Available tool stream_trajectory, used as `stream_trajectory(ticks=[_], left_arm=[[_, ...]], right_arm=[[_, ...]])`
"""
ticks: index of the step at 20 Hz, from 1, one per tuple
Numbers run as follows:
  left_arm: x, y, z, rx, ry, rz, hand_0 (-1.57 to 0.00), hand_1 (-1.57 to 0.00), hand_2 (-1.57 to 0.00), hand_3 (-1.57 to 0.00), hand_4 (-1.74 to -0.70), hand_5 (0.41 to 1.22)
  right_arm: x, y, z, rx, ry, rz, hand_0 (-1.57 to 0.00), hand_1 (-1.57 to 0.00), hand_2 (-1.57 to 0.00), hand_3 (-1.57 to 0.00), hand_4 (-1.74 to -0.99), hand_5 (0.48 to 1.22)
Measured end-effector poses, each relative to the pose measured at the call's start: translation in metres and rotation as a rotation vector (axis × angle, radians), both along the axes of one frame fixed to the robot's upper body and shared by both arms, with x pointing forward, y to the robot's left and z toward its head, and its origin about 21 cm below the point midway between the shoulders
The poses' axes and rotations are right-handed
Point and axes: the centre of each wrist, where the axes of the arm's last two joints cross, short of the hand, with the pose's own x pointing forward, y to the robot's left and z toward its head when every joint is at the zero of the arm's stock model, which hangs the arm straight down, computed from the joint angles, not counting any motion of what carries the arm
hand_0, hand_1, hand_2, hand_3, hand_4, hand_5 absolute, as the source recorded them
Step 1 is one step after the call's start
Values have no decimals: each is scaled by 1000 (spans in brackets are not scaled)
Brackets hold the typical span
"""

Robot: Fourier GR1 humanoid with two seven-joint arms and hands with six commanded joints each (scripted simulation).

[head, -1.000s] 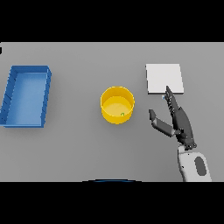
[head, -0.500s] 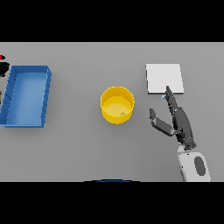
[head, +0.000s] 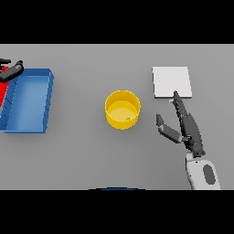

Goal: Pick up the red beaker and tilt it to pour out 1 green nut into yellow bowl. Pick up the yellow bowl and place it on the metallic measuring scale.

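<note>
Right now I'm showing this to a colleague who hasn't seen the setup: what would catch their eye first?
Probably the yellow bowl at mid-table, with a small green nut inside. Next, the blue tray at the left, where the left hand holds the red beaker at the picture's edge. On the right, the open right hand reaches toward the pale metallic scale.

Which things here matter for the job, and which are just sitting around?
Job: yellow bowl holding a green nut; metallic scale; red beaker at the left edge, held by left hand; right hand, open.
Other: blue tray; grey table.
</note>
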Motion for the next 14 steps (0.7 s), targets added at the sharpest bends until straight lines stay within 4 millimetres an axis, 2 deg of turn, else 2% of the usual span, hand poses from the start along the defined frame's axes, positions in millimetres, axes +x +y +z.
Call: stream_trajectory(ticks=[2,5,7,11,14], left_arm=[[3,-2,0,32,32,-26,-321,-271,-244,-151,-794,659],[5,0,-1,66,69,-36,-164,-138,-124,-77,-775,655],[3,2,-2,92,83,-37,-105,-88,-79,-49,-746,655],[0,-7,-8,91,28,-34,-42,-36,-32,-19,-728,664],[2,-11,-6,72,1,-31,-21,-18,-16,-9,-716,682]], right_arm=[[1,0,2,-1,5,3,1,1,1,1,-1315,724],[1,0,1,-8,2,6,1,1,1,1,-1307,717],[1,0,1,-24,1,-3,1,1,1,1,-1300,717],[7,6,3,-25,22,-1,1,1,1,1,-1281,688],[14,6,18,-182,-4,-6,1,1,1,1,-1190,663]])
